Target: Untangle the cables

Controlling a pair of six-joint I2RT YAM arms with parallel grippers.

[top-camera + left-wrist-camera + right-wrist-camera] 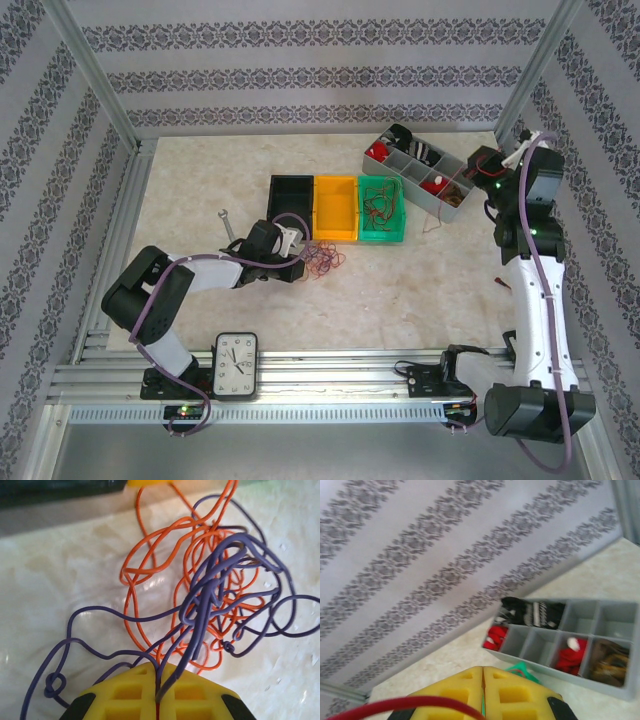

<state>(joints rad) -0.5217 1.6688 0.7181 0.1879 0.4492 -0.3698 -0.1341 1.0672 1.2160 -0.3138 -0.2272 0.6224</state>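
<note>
A tangle of orange (pixel 150 555) and dark blue cables (pixel 215 580) lies on the pale table, in front of the bins (pixel 325 262). My left gripper (pixel 296 240) sits just left of it, low over the table. Its yellow fingers (pixel 159 692) are shut on a dark blue strand that runs up into the knot. My right gripper (pixel 470 172) hovers high at the right end of the grey tray, its jaws (pixel 483 680) pressed together. A red cable (pixel 395 706) arcs across its fingers, and a thin strand (pixel 442 210) dangles below it. The pinch point itself is hidden.
Black (pixel 290 195), orange (pixel 336 205) and green (pixel 382 238) bins stand in a row mid-table; curly wires (pixel 380 205) lie in the green one. The grey compartment tray (pixel 410 190) holds red and black parts. A wrench (pixel 227 222) and a clock (pixel 236 365) sit near the left arm.
</note>
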